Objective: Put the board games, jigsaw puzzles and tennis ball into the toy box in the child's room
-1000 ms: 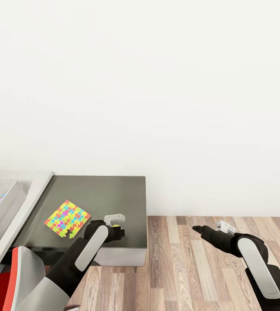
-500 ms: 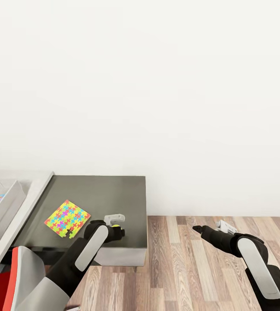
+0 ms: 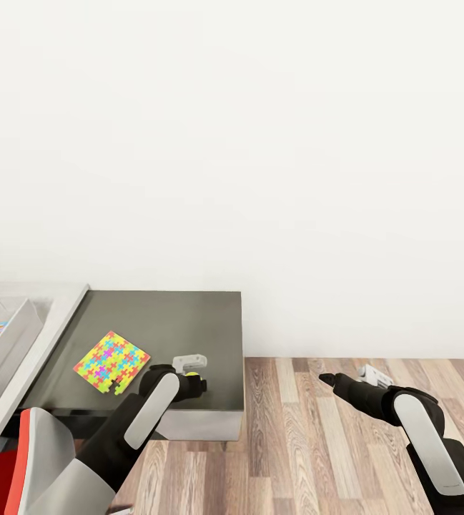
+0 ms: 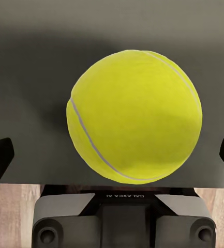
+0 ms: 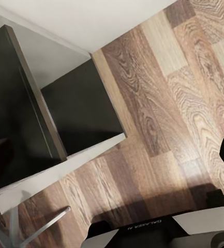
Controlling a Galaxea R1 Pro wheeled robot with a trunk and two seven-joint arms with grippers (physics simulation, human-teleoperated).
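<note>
Left wrist view: the tennis ball (image 4: 135, 115) sits on the dark cabinet (image 3: 167, 322) between the left gripper's (image 4: 112, 155) spread, empty fingertips, so a sound grasp likely means centring on the ball and closing evenly before lifting (it could roll). The right gripper (image 5: 112, 155), fingers parted and empty, hangs over the plank floor (image 5: 163, 113). In the head view, the left arm hides most of the ball, a jigsaw puzzle (image 3: 111, 362) lies beside it, and the toy box (image 3: 17, 325) is cut off at the frame's edge.

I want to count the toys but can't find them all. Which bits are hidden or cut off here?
- Shallow light grey toy box: cut by the head view's edge, so most of its contents are unseen.
- Round yellow tennis ball: in the head view, mostly hidden behind the left end effector.
- Right end effector: too small in the head view to judge its opening.
</note>
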